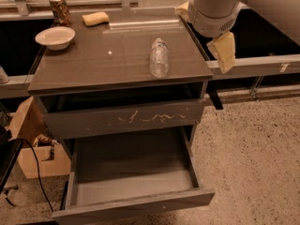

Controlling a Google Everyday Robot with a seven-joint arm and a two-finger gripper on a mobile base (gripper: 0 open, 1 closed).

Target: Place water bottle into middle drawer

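The water bottle (159, 57), clear with a white cap, lies on its side on the grey cabinet top (93, 64), right of centre. The middle drawer (140, 204) is pulled far out at the bottom of the view; its smooth grey inside holds nothing. Above it is the drawer with pale scratches (124, 119), slightly ajar. My gripper (223, 52), with pale yellow pads, hangs from the white arm just past the cabinet's right edge. It is to the right of the bottle and apart from it, and holds nothing I can see.
A white bowl (55, 37), a patterned drink can (60, 9) and a yellow sponge (95, 18) sit at the back left of the cabinet top. A cardboard box (30, 142) and a black cable lie on the floor at left. Speckled floor spreads to the right.
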